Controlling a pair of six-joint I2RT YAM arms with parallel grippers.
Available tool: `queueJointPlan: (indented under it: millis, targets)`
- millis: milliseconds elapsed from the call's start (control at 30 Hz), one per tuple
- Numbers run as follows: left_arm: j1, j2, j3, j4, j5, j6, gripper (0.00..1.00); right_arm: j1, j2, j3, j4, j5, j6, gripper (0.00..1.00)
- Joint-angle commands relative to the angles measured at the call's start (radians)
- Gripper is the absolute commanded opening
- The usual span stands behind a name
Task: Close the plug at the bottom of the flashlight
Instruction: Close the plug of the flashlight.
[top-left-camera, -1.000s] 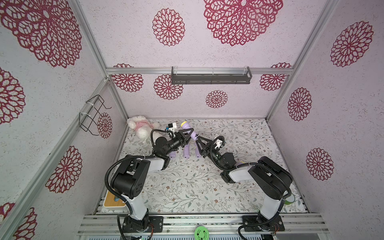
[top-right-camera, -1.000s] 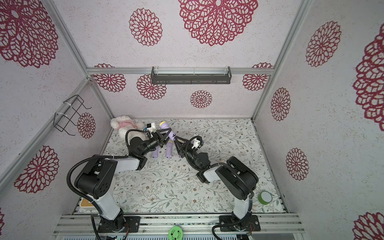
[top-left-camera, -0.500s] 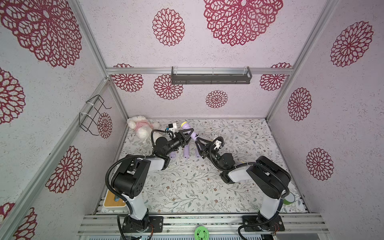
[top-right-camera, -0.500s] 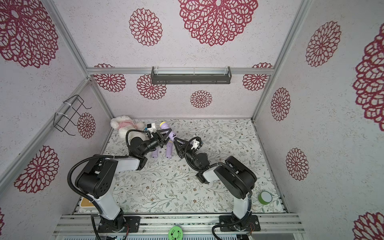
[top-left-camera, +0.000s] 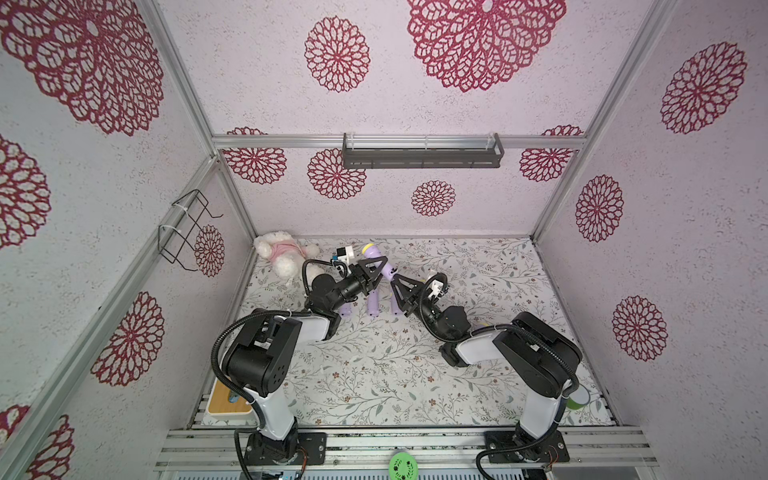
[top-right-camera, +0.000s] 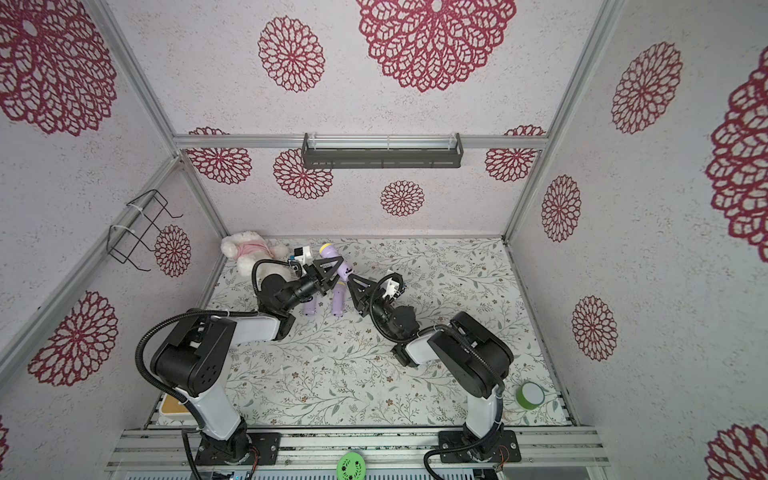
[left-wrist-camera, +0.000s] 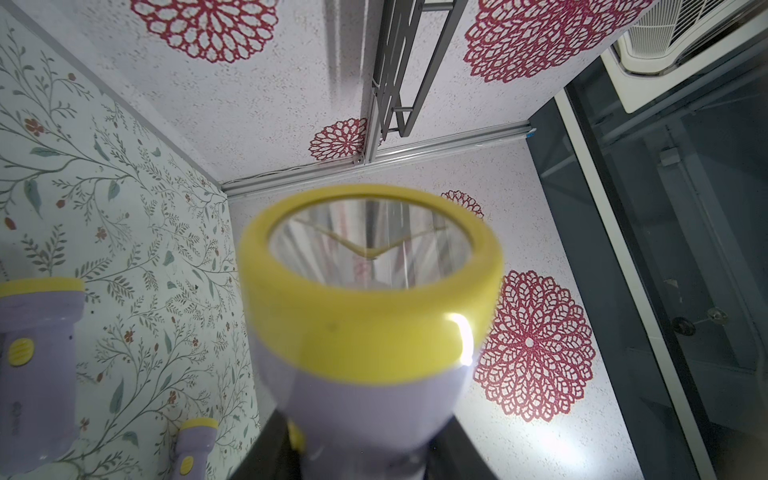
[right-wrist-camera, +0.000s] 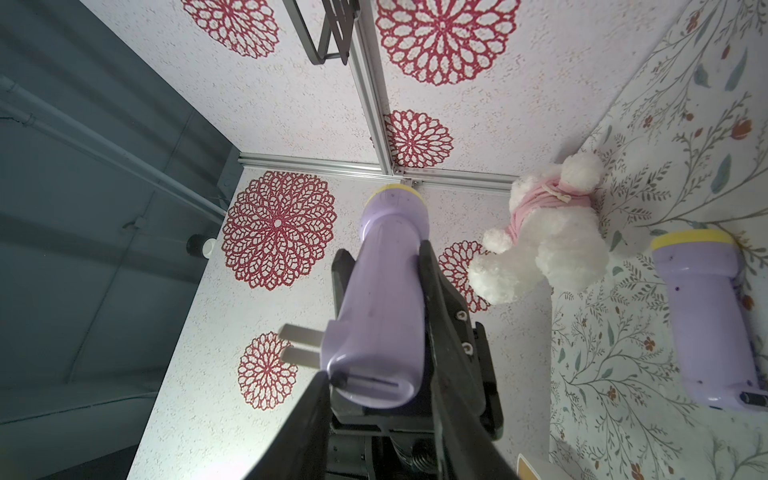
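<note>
Green tape roll (top-right-camera: 530, 395) sits nearest, 4 o'clock on the table (top-left-camera: 374, 374). Mid-table, left gripper (top-left-camera: 381, 269) is clamped on the flashlight (top-left-camera: 367, 250) body, held off the surface, yellow head toward 11 o'clock, tail toward 5. Plug (right-wrist-camera: 297, 343) prongs stick out sideways at the tail. Right gripper (top-left-camera: 397, 293) jaws straddle that tail, one finger (right-wrist-camera: 311, 411) touching its corner; can't tell if pinching. Another flashlight (top-left-camera: 372, 301) lies on the table below. Plush toy (top-left-camera: 282, 255) far, 11 o'clock

Layout of the bench (top-left-camera: 374, 374). Rear left corner: plush toy (top-left-camera: 282, 255). Just to its right, above the bench: raised flashlight (top-left-camera: 390, 271) in the left gripper (top-left-camera: 380, 272), with the right gripper (top-left-camera: 395, 293) at its near end. Below them lie three spare flashlights (top-left-camera: 373, 301), side by side. Front right corner: tape roll (top-right-camera: 530, 395). Front left corner: board (top-left-camera: 226, 401).
</note>
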Motion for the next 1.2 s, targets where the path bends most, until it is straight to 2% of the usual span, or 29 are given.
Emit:
queueJointPlan:
  millis: [0,1167]
  targets:
    - [-0.012,0.015,0.012,0.075,0.016,-0.021,0.00,0.005,0.001,0.030,0.104,0.015,0.004,0.41]
    - [-0.036,0.015,0.023,0.098,0.033,-0.021,0.00,0.004,-0.002,0.030,0.111,0.024,0.006,0.33]
